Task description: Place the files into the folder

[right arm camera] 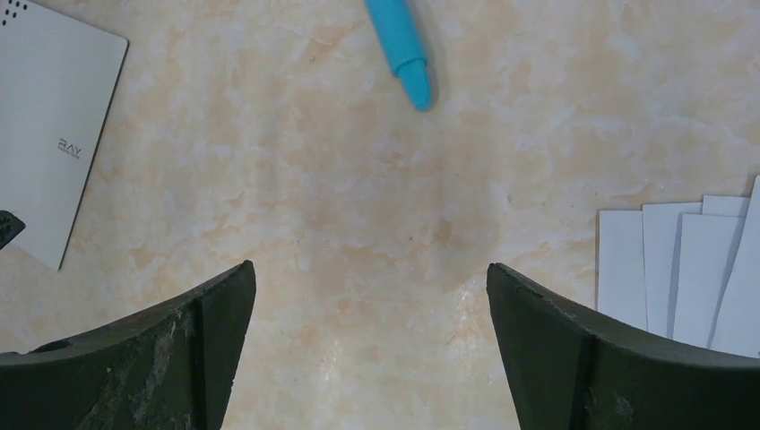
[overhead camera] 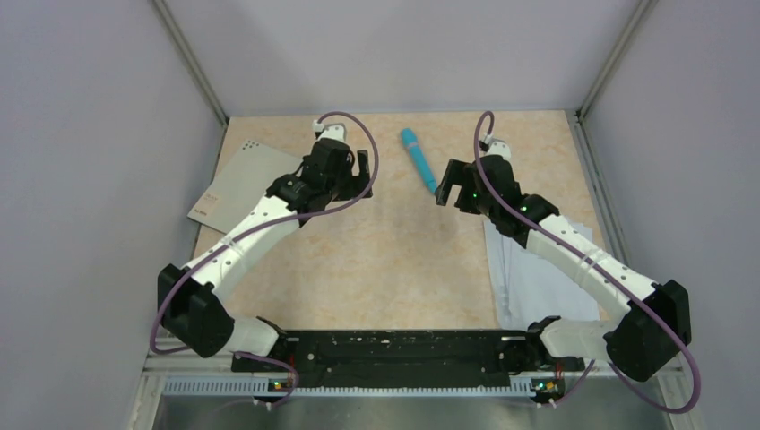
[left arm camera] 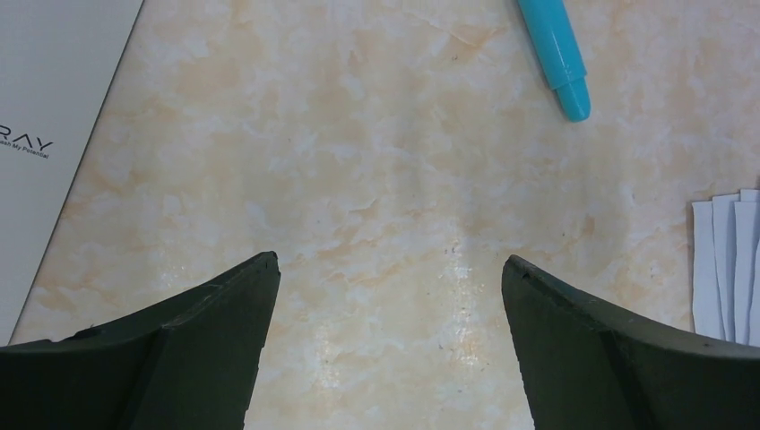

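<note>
Our left pincer and right pincer stand wide open, empty; the files lie at five o'clock from the right one, long axis twelve-to-six.

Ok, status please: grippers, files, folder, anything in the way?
Left gripper open, empty; right gripper same. Files at right, folder closed at left, apart. Blue pen between them, touching neither.

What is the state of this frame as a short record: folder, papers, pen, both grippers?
folder: closed, flat, far left of table
papers: fanned sheets, right side
pen: blue, lying loose, far centre
left gripper: open, empty
right gripper: open, empty
progress: papers not yet in folder
</note>
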